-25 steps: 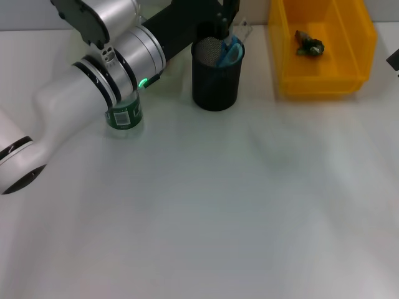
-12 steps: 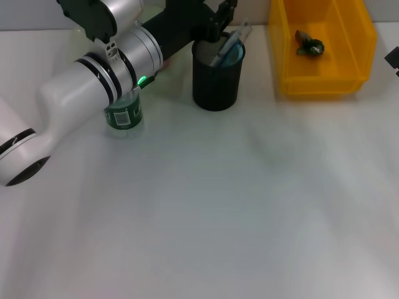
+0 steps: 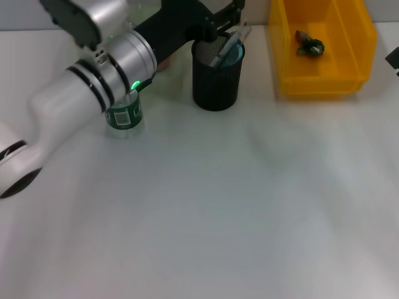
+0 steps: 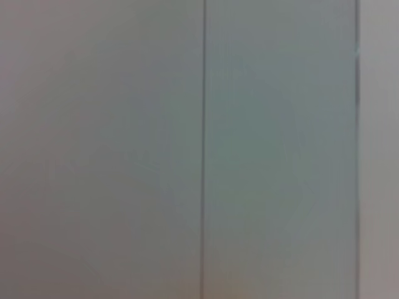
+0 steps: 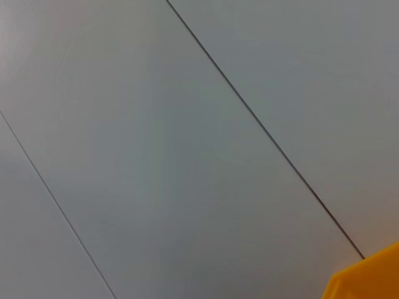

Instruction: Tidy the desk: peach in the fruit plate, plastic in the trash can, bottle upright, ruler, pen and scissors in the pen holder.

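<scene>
Black mesh pen holder (image 3: 216,78), cylindrical.

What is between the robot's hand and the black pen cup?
Nothing visible. The left end effector is right above the pen holder, over the clear ruler and blue scissors sticking out of it.
</scene>
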